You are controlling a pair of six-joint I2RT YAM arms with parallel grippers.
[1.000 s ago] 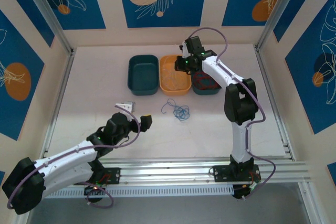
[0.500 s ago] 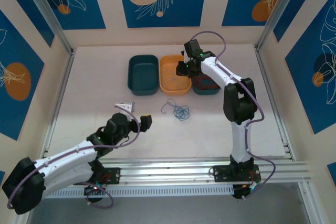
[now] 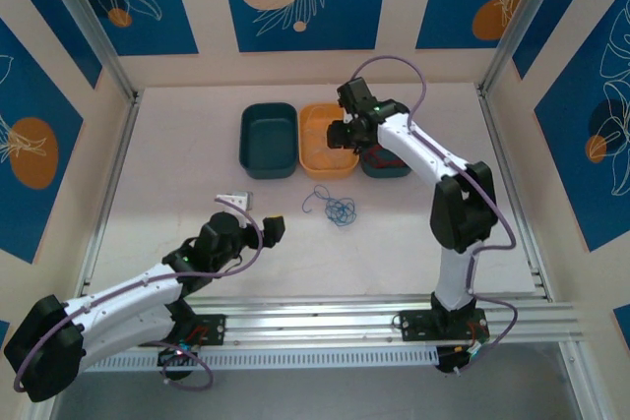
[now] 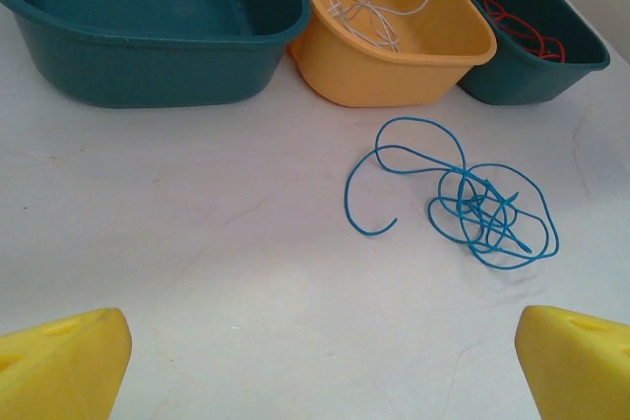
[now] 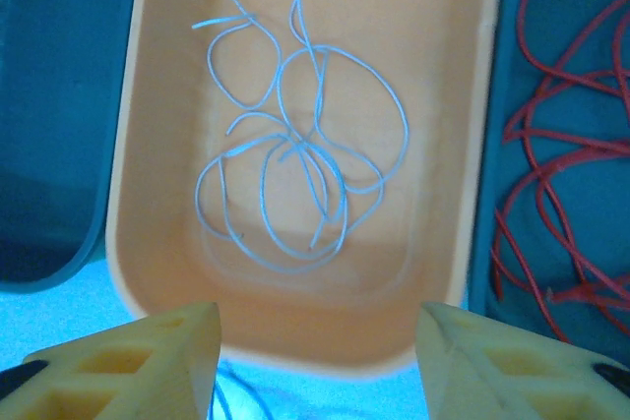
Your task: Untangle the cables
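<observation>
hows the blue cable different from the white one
The blue cable lies on the table, bunched into a tangle with one loose tail; the white cable sits inside the orange bin, spread in wider loops. Both are thin and curly.

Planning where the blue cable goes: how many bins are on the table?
3, in a row: left teal bin, empty; middle orange bin holding white cable; right teal bin holding red cable.

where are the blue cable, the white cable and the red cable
blue cable (image 4: 484,211), left wrist view, knotted middle of the tangle
white cable (image 5: 295,148), right wrist view, where its loops cross
red cable (image 5: 547,171), right wrist view, a middle strand
</observation>
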